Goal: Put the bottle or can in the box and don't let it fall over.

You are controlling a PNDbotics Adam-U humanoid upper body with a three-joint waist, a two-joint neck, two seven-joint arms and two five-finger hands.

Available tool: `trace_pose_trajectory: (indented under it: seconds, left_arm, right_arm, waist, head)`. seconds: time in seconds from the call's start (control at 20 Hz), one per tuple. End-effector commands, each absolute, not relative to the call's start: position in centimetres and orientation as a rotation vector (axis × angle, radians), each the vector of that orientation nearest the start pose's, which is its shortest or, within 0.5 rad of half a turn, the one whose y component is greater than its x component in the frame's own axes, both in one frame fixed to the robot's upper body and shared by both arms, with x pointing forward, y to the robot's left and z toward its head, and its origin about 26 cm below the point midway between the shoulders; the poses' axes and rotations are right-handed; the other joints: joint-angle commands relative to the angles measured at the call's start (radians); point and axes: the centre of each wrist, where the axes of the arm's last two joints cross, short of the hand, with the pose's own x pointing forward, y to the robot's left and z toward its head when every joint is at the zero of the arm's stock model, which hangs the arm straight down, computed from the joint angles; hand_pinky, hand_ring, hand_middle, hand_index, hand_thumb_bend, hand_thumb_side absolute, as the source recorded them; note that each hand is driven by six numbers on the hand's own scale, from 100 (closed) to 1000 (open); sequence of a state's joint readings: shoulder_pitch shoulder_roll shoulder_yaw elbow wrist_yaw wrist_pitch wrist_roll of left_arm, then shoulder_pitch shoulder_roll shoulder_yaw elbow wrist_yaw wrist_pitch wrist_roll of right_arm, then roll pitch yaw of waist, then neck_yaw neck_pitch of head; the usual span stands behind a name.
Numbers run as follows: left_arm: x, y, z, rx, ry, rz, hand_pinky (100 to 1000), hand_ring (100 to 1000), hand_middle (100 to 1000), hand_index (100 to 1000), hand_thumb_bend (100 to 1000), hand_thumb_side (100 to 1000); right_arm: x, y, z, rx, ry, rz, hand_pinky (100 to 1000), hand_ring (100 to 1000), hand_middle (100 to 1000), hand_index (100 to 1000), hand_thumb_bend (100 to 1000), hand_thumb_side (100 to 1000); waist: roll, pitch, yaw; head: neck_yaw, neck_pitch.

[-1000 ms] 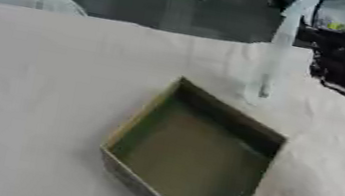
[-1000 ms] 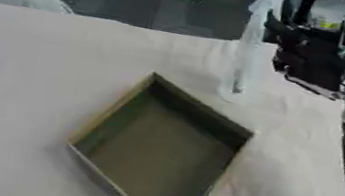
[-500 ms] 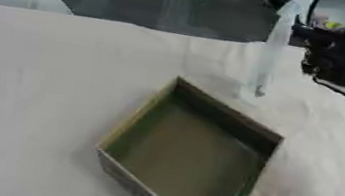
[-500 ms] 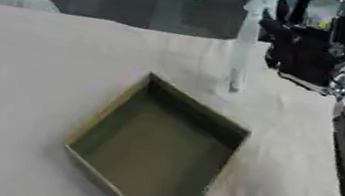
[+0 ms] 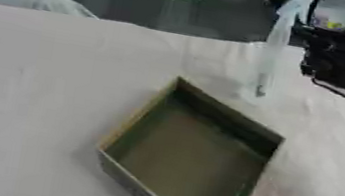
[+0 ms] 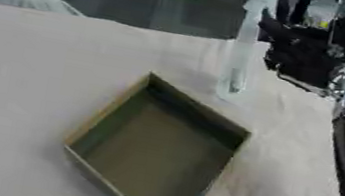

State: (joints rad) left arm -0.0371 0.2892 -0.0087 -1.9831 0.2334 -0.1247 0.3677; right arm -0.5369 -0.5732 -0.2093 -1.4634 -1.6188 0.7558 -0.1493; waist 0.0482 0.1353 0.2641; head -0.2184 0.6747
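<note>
A: What is on the tabletop (image 5: 29, 75)?

B: A pale cloth covers it, and an open, shallow box (image 5: 187, 161) sits near the middle, one corner pointing to the far side. Nothing is in it.

A: And the bottle (image 6: 244, 46)?

B: A tall, clear, slim one, upright, just past the far right wall of the box. Its long axis runs straight up, perhaps tilted a touch. I can't tell whether its base rests on the cloth or hangs just above it.

A: Which hand is nearer?

B: The right hand (image 6: 304, 52), by a long way. It comes in from the far right, and the bottle is directly to its left, up against it. The left hand is not visible.

A: Are the fingers closed on it?

B: They are too dark and blurred to make out, so I can't tell. I judge that the bottle only needs a short trip toward the near side, over the box wall, kept vertical.
</note>
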Motion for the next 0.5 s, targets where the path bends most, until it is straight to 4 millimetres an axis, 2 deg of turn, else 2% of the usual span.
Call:
trace_pose_trajectory:
  seconds: [0.05,0.5]
  left_arm:
    - [26.8,27.9,13.0,0.14,-2.147,0.23,1000,1000,983,741,764,638]
    - [26.8,27.8,13.1,0.136,-2.151,0.23,1000,1000,985,740,764,639]
  right_arm:
    - [37.3,-39.9,23.6,1.002,-1.243,-0.313,100,100,248,1000,731,1000]
    - [37.0,-41.8,24.6,0.982,-1.302,-0.345,100,100,253,1000,737,1000]
  waist:
    - [0.0,-0.009,0.001]
    - [0.004,0.002,0.003]
  head:
    - [0.001,-0.015]
    - [0.006,-0.023]
